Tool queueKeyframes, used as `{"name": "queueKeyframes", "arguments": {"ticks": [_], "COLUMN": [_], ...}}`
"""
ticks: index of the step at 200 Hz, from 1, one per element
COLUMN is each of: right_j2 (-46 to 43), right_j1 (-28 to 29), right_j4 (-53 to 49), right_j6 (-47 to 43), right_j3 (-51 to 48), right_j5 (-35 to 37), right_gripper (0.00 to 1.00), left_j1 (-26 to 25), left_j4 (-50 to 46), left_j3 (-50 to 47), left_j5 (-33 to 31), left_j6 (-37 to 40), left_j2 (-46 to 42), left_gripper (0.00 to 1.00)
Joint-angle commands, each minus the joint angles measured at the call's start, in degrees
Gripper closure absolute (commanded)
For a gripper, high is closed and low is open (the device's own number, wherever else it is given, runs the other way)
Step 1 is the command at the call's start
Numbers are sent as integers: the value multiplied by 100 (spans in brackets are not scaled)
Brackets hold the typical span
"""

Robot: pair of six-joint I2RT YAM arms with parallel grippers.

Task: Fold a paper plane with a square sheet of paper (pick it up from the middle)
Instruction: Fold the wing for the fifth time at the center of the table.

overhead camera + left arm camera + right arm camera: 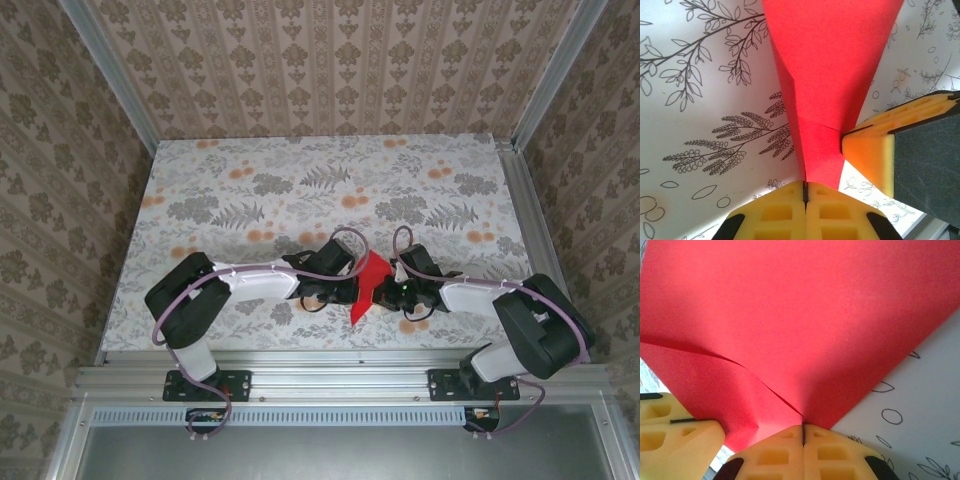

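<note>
The red sheet of paper, creased into a pointed shape, is held above the table between my two grippers, its tip pointing toward the near edge. My left gripper is shut on its left edge. In the left wrist view the yellow jaws pinch the narrow end of the paper, with the right gripper's fingers touching it from the right. My right gripper is shut on the other side. In the right wrist view its jaws clamp the paper at a fold line, and a left fingertip shows at the lower left.
The floral-patterned table stretches away behind the arms, walled in by patterned panels. A metal rail runs along the near edge where both arm bases are bolted. Cables loop over both wrists.
</note>
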Motion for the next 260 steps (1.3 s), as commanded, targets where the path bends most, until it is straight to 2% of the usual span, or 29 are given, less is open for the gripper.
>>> {"name": "queueKeyframes", "arguments": {"ticks": [1, 103, 183, 260], "right_j2": [233, 364, 289, 99], "right_j1": [51, 51, 51, 42], "right_j4": [-223, 459, 602, 755], "right_j6": [-53, 215, 273, 345], "right_j3": [-22, -230, -295, -374], "right_j5": [160, -131, -162, -233], "right_gripper": [100, 100, 100, 100], "left_j1": [-78, -196, -192, -164], "left_j4": [147, 358, 315, 683], "left_j3": [94, 290, 199, -45], "left_j5": [97, 208, 233, 419], "left_j6": [-105, -237, -150, -247], "left_j2": [-95, 333, 399, 478], "left_gripper": [100, 100, 100, 99]}}
